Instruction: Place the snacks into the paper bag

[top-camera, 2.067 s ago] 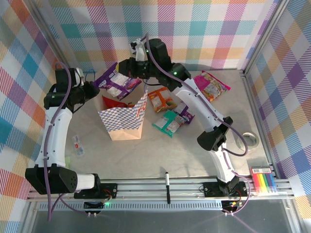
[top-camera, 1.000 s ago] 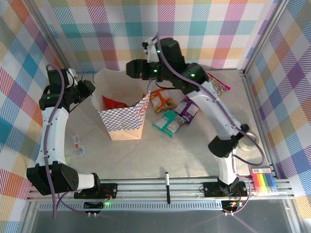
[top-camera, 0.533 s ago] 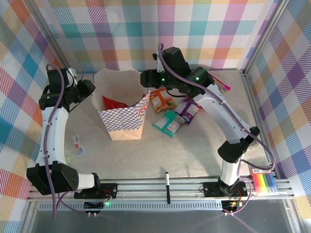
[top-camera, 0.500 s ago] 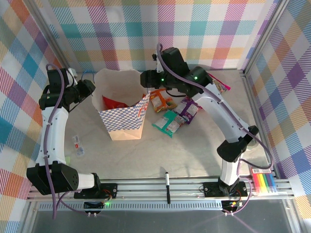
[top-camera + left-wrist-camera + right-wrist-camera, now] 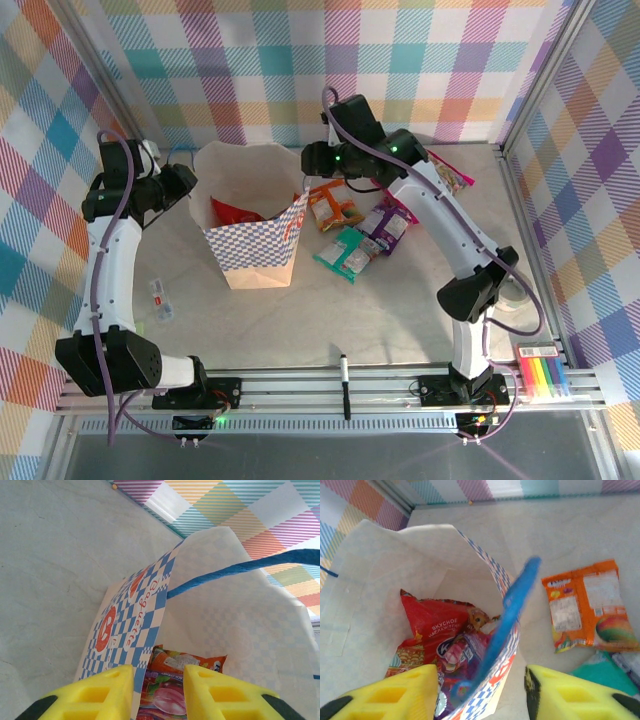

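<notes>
Paper bag [image 5: 255, 250] is stood open; red packet [image 5: 432, 625] is seen inside, orange packet [image 5: 585, 610] just beside. Right gripper [image 5: 480, 675] is spread wide around its blue handle [image 5: 512, 615]; whether left gripper [image 5: 158, 672] grips its rim cannot be told.

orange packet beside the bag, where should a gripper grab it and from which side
Come straight down and pinch the orange packet by its far sealed edge. It lies flat, so only an edge gives a bite, and that end is free: the teal packet crowds its near corner, the paper bag its left.
</notes>
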